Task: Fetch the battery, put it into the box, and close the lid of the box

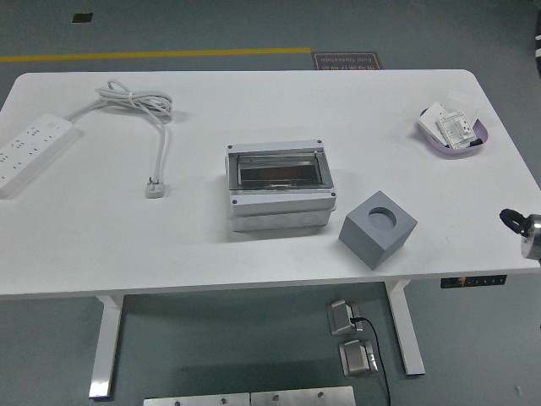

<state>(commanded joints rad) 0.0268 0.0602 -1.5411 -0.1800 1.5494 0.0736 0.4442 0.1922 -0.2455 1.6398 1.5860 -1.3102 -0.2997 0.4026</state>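
While only a stub of the right arm (526,230) is seen at the table's (76,245) right edge, its hand's state cannot be told; no left arm is seen. One grey cube (377,228) with a round hole is found near the front edge, just right of one grey box (279,187), clear lid down, mid-table. One purple tray (455,128) of small items is placed at the far right. One power strip (32,149) and its coiled cable (139,106) are laid far left. No battery can be identified.

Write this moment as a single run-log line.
left hand: out of view | right arm: table's right edge, hand unseen | box: centre, lid shut | battery: not identifiable
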